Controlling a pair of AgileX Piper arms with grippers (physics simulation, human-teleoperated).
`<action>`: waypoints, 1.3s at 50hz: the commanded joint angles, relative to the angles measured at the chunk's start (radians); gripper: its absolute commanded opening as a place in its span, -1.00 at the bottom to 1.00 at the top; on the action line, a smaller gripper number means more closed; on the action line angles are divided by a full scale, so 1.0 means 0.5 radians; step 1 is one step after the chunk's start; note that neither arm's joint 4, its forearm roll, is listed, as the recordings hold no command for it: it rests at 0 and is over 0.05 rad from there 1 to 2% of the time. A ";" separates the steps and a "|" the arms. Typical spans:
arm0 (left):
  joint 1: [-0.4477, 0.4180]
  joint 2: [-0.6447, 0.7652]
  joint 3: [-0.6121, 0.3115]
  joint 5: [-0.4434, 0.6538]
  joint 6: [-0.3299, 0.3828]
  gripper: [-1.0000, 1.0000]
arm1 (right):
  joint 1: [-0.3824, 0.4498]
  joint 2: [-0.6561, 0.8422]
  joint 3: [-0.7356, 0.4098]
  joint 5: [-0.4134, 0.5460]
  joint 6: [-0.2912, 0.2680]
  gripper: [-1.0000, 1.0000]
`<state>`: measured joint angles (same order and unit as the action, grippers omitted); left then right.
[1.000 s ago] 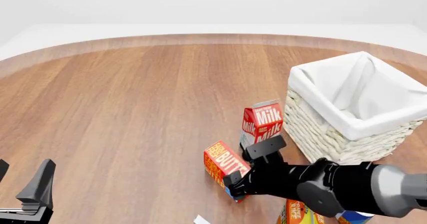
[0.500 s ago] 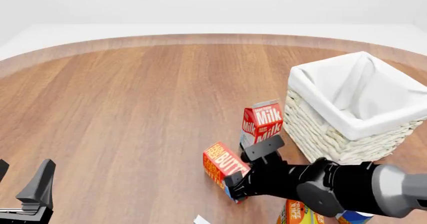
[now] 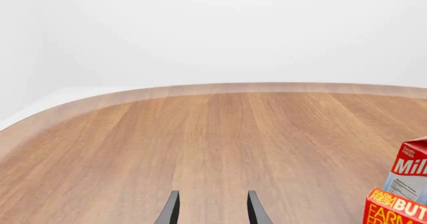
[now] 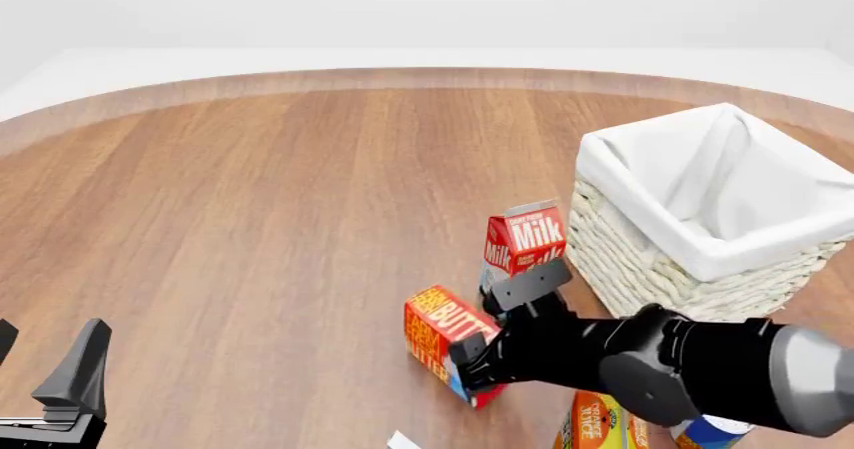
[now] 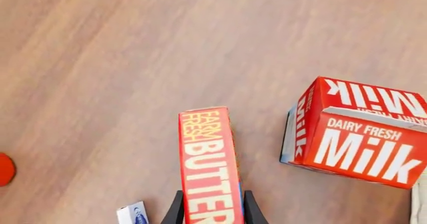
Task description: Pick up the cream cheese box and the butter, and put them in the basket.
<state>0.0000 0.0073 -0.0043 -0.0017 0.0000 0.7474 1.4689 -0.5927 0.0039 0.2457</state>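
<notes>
The butter (image 4: 445,341) is a red-orange rectangular box with "FARM FRESH" in yellow and "BUTTER" in white along its long face. It sits on the surface near the front edge, just left of the red-and-white milk carton (image 4: 525,251), and in the front view it looks tipped up at one end. The right pincer (image 4: 497,331) is pinching the butter, one finger on each long side, as the right wrist view shows (image 5: 208,181). The cream-white wicker basket (image 4: 667,269) with its white cloth lining stands to the right of the milk carton. A pale white corner at the front edge is the cream cheese box (image 4: 403,440). An orange juice carton (image 4: 594,425) lies beneath the right arm.

The left pincer (image 4: 47,369) stands spread, well apart at the lower left.

The surface (image 4: 267,219) is round, brown wood-grain; the room beyond is plain white.
</notes>
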 commanded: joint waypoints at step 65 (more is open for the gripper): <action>0.000 0.000 0.000 0.000 0.000 1.00 | 0.030 -0.753 -0.805 0.764 -0.345 -1.00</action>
<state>0.0000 0.0073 -0.0043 -0.0017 0.0000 0.7728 1.1380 -0.9066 0.3509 0.0773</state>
